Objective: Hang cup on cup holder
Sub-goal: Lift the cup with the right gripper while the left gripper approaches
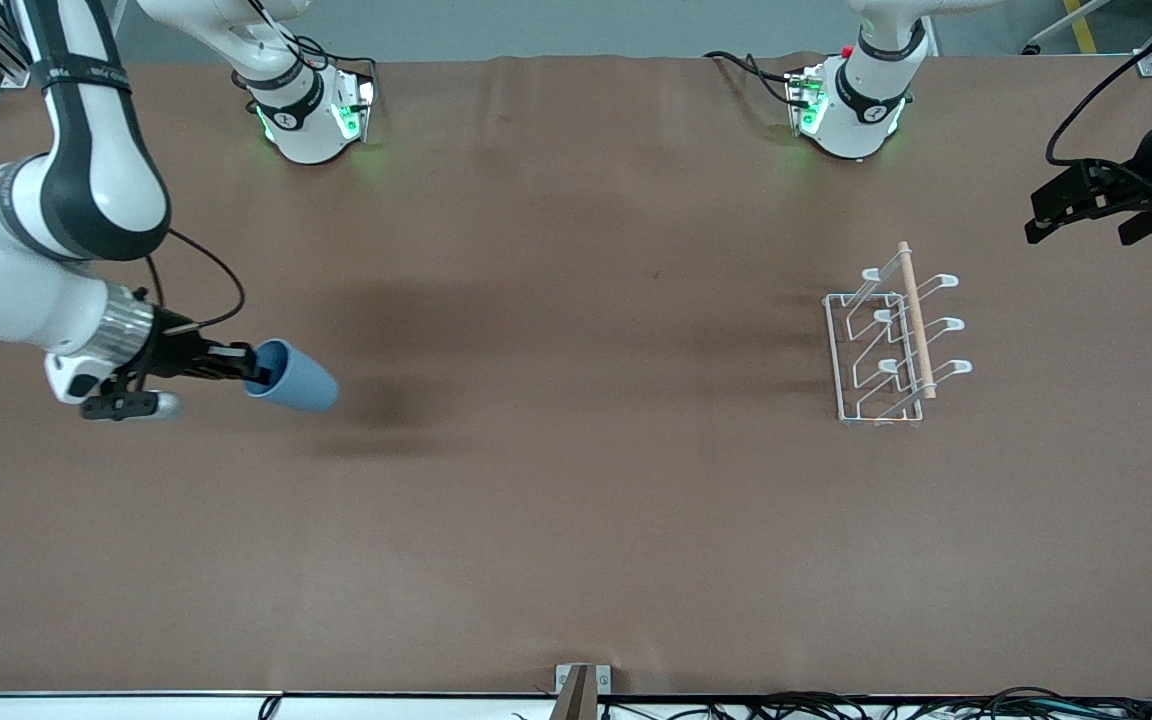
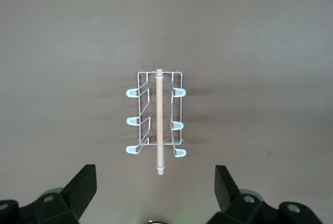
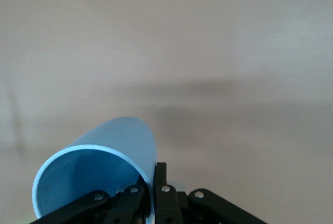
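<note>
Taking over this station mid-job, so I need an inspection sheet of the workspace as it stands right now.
Surface: brown table cover, flat.
Job's things: small light blue plastic cup held on its side by the rim; white wire cup holder with wooden dowel upright toward the left arm's end, prongs bare.
Clutter: nothing seen.
Grippers: right gripper jaws shut on the cup rim; left gripper jaws open, waiting beside the cup holder.
Cables: black leads at both bases and along the front edge.
Surroundings: metal frame at the corners.

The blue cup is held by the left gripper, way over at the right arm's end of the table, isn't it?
Not quite. The right gripper holds the blue cup by its rim, as the front view shows. The rest is right: it is at the right arm's end of the table.
</note>
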